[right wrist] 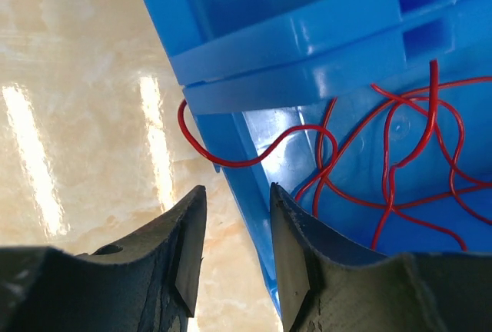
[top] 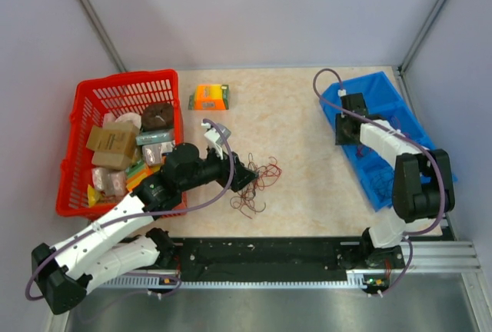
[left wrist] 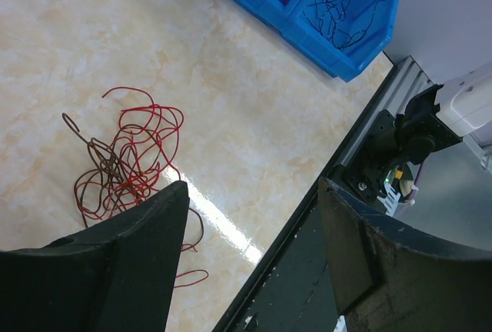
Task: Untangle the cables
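The cables (top: 260, 182) lie as a small loose bundle of thin red and dark brown wires on the table's middle. In the left wrist view the bundle (left wrist: 127, 159) sits just beyond and left of my left finger. My left gripper (top: 246, 176) (left wrist: 252, 194) is open and empty, at the bundle's left edge. My right gripper (top: 346, 134) (right wrist: 237, 194) is open and empty, its jaws on either side of the blue bin's wall (right wrist: 254, 186). Red wire (right wrist: 392, 155) lies inside the bin, one loop hanging over the rim.
The blue divided bin (top: 388, 128) stands at the right; it holds red wires in one compartment and dark wires (left wrist: 342, 9) in another. A red basket (top: 81, 124) full of packets stands at the left. An orange box (top: 210, 96) lies at the back. A black rail (top: 269, 253) runs along the near edge.
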Tool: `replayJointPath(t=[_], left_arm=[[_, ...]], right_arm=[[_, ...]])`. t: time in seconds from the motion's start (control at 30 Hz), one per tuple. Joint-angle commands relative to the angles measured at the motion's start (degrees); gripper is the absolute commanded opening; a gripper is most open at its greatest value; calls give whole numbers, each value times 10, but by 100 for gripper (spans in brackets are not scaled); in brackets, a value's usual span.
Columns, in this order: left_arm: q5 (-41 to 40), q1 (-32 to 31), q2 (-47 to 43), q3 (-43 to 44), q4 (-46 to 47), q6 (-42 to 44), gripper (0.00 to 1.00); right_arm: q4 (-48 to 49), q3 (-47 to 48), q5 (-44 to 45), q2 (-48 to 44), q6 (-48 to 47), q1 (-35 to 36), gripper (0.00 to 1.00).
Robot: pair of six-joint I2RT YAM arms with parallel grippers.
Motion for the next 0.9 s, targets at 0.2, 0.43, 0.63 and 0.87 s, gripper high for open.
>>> replayJointPath(t=[0.2, 0.43, 0.63, 0.87], left_arm=[[9, -2, -7, 1, 26, 4, 72], [5, -1, -9, 0, 21, 11, 72], [4, -1, -5, 2, 22, 15, 73], [8, -1, 4, 6, 26, 13, 72]], right_arm=[[41, 51, 28, 21, -53, 16, 38], [47, 77, 17, 49, -68, 16, 36], [46, 79, 14, 53, -67, 19, 20], [46, 78, 33, 27, -64, 19, 0]])
